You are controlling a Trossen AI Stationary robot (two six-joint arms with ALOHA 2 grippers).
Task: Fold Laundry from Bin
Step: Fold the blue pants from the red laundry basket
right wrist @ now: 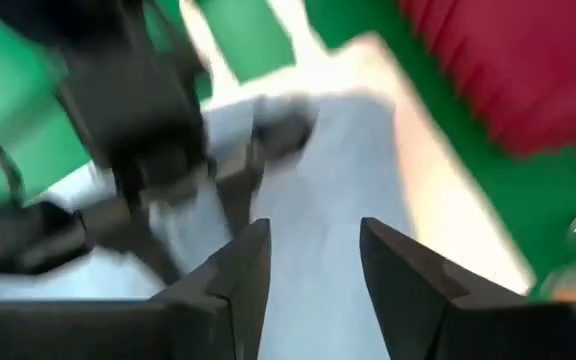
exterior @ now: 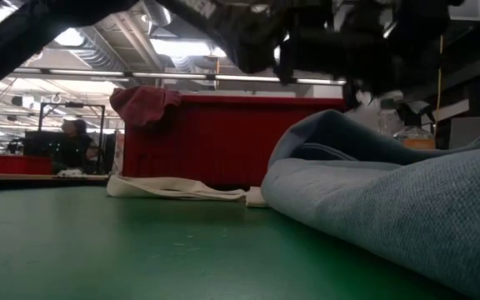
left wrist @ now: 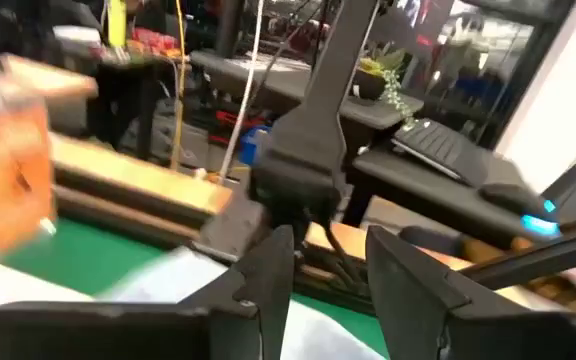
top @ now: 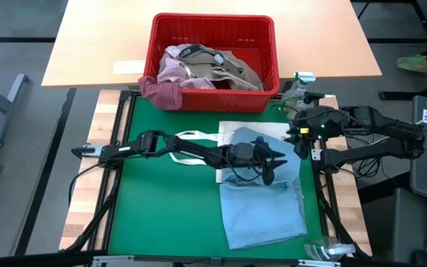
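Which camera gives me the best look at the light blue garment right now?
The high view: the whole light blue garment lies spread on the green mat. The low view shows only its near folded edge; both wrist views catch blurred patches of it.

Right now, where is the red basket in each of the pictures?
High view: the red basket sits at top centre, beyond the green mat.
Low view: its slotted wall fills the middle background.
Left wrist view: not in it.
Right wrist view: a blurred red patch, probably the basket, in the upper right corner.
Shared landmark: the light blue garment, also visible in the low view.
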